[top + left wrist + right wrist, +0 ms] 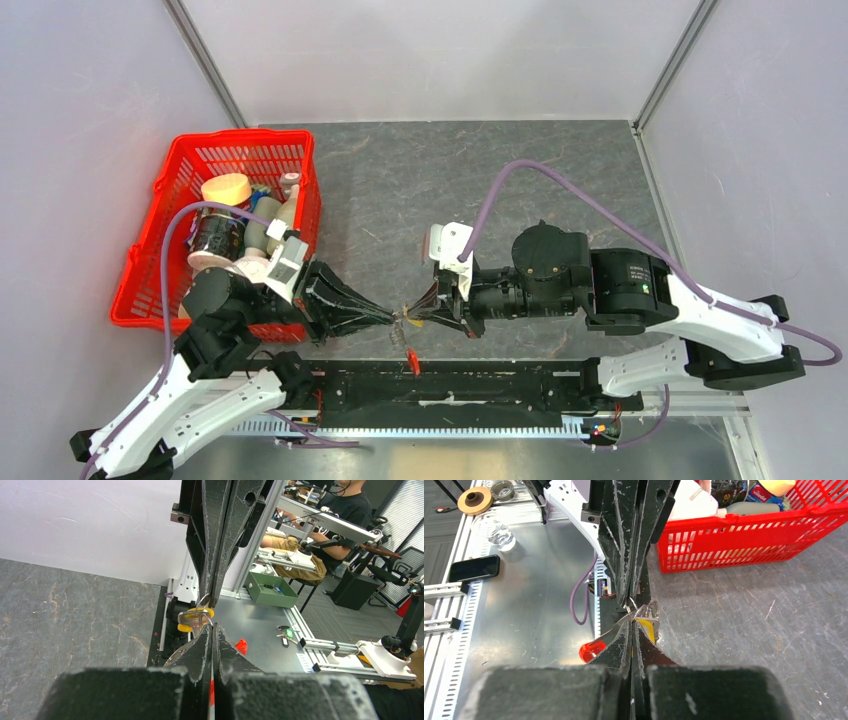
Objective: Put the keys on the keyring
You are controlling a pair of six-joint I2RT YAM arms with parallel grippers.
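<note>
My two grippers meet tip to tip above the table's near edge. The left gripper (391, 318) (212, 628) is shut on the keyring's silvery wire loop (206, 616). Its red tag (412, 363) (241, 645) (591, 650) hangs below on a short chain. The right gripper (421, 319) (631, 623) is shut on the small key (416, 323), which has a yellow head (194, 618) (648, 628). Key and loop touch at the fingertips. Whether the key is threaded on the loop is hidden by the fingers.
A red basket (215, 150) (749, 535) of bottles and jars stands at the left, close behind the left arm. A black rail (450, 385) runs along the near edge under the tag. Beyond the edge lie a phone (474, 568) and another bunch of keys (284, 632).
</note>
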